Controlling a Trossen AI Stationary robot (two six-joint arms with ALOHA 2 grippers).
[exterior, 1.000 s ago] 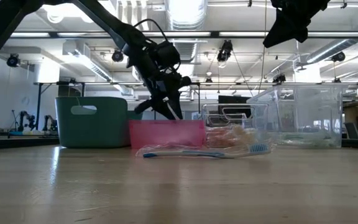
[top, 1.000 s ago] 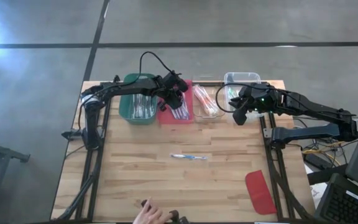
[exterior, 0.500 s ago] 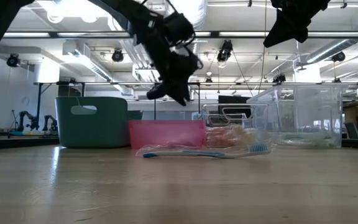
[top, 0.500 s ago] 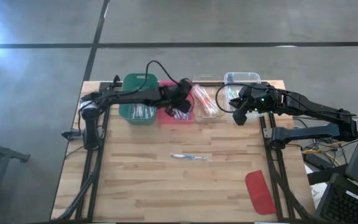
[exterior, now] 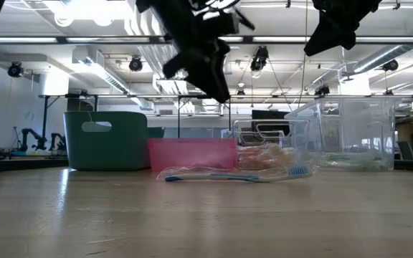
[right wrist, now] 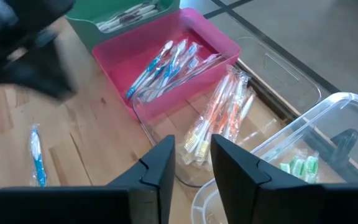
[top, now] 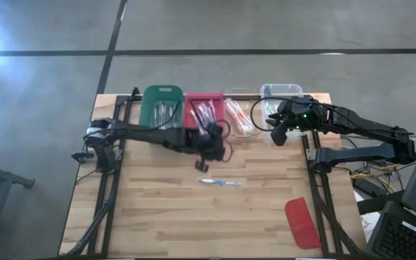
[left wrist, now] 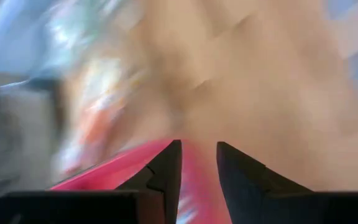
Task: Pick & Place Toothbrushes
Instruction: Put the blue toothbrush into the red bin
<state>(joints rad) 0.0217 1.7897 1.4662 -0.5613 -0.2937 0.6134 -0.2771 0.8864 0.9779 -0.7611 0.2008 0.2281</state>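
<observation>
Left wrist view: smeared throughout; only the left pincer (left wrist: pixel 197 163), its dark fingers (left wrist: pixel 166 171) parted by a narrow gap with nothing seen between them, and a pink edge read clearly.

Green bin (top: pixel 160 114): contents too small to sort in the high view.

Clear tub (right wrist: pixel 303 149): cut off at 3 o'clock in the right wrist view.

Red lid (top: pixel 302 222): out of the low view.

Right pincer (exterior: pixel 335 32): cropped at 12 o'clock in the low view.
</observation>
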